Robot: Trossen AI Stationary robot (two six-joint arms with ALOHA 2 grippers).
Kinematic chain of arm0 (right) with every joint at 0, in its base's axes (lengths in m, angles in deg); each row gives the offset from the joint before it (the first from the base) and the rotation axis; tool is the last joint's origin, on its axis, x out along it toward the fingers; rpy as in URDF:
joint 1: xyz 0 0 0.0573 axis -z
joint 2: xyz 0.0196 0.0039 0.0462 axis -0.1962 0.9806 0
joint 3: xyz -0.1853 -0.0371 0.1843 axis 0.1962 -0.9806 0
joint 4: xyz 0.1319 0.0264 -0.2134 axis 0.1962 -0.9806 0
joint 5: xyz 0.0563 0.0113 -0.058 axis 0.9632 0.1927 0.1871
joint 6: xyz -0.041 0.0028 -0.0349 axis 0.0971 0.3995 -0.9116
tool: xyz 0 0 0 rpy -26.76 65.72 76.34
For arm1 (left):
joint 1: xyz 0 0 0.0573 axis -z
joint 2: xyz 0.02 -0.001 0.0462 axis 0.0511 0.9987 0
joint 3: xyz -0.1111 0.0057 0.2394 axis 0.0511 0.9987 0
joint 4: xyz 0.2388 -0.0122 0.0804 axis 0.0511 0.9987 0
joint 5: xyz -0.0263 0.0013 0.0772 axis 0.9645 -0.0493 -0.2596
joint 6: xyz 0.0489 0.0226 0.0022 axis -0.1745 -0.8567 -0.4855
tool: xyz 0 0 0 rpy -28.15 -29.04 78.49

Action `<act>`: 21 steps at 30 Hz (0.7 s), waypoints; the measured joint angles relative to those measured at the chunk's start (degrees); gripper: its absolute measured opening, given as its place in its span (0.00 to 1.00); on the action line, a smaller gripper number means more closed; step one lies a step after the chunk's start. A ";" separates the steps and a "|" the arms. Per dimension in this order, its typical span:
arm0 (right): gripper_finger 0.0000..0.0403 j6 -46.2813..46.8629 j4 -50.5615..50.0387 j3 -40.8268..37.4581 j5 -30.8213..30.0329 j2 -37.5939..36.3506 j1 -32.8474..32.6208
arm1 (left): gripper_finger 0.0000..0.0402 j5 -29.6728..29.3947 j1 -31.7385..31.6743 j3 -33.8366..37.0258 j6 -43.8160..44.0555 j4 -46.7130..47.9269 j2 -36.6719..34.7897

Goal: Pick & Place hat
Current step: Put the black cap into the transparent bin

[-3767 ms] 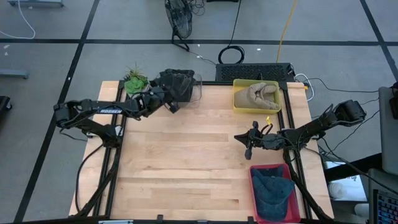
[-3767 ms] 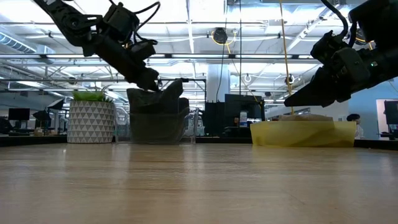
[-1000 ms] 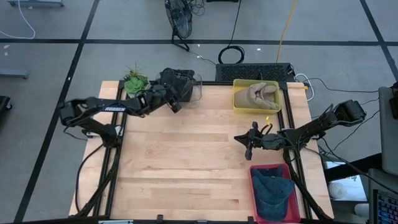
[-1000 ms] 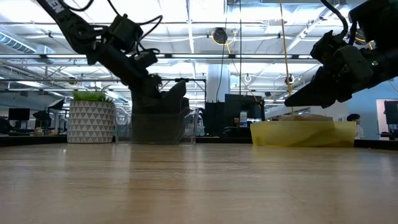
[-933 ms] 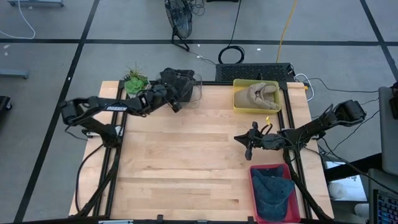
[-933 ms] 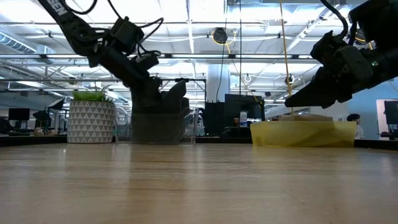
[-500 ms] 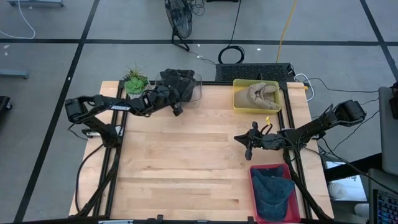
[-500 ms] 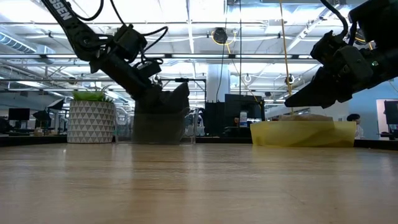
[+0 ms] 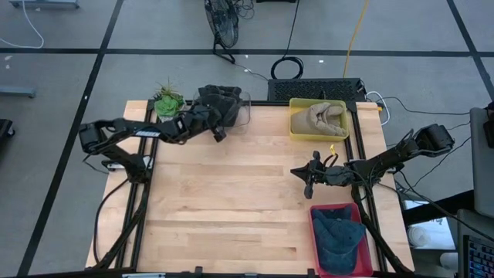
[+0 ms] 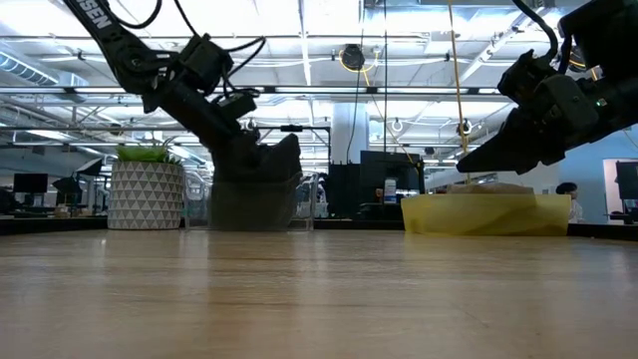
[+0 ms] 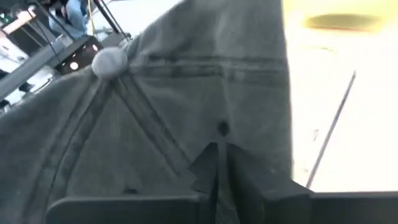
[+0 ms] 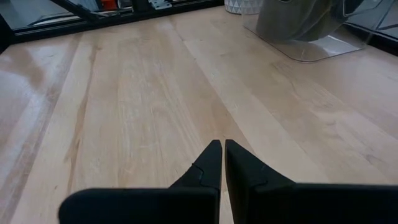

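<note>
We start with the wooden table (image 9: 231, 201), where three bins sit around the edges: a clear bin (image 9: 241, 113) at the far left beside a potted plant (image 9: 167, 101), a yellow bin (image 9: 318, 120) at the far right with a tan hat (image 9: 320, 116) in it, and a red bin (image 9: 340, 241) at the near right with a blue hat (image 9: 338, 235) in it. Over the last second the left arm has pushed deeper into the clear bin and its fingers, which stood wider a moment ago, have drawn in on the dark grey hat (image 9: 218, 100) that lies there; the hat's peak now looks bunched against the arm in the low view. We judge this to mean the hat is being pressed down into the bin, and letting go of it there comes next. The left gripper (image 11: 219, 163) is pressed straight into the crown of the dark grey hat, its two fingertips nearly together with what looks like a fold of fabric pinched between them, just below the crown button (image 11: 109, 61); in the wrist view the cloth fills almost everything, so the hat is touching the fingers rather than merely near them. The right gripper (image 12: 218, 163) hangs over the right side of the table, well apart from the clear bin, its fingers pressed together and holding nothing.
</note>
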 joint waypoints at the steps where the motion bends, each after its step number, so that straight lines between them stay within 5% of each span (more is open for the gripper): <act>1: 0.00 0.02 -0.07 0.00 0.00 0.02 0.00 | 0.12 0.00 0.23 0.00 0.00 0.15 -0.45; 13: 0.00 0.11 -0.22 0.00 0.17 0.00 0.00 | 0.16 -0.38 3.34 0.00 -0.67 3.14 -9.77; 21: 0.00 0.19 -0.29 0.00 0.20 0.00 0.00 | 0.16 -15.12 3.95 0.00 0.77 15.37 -15.86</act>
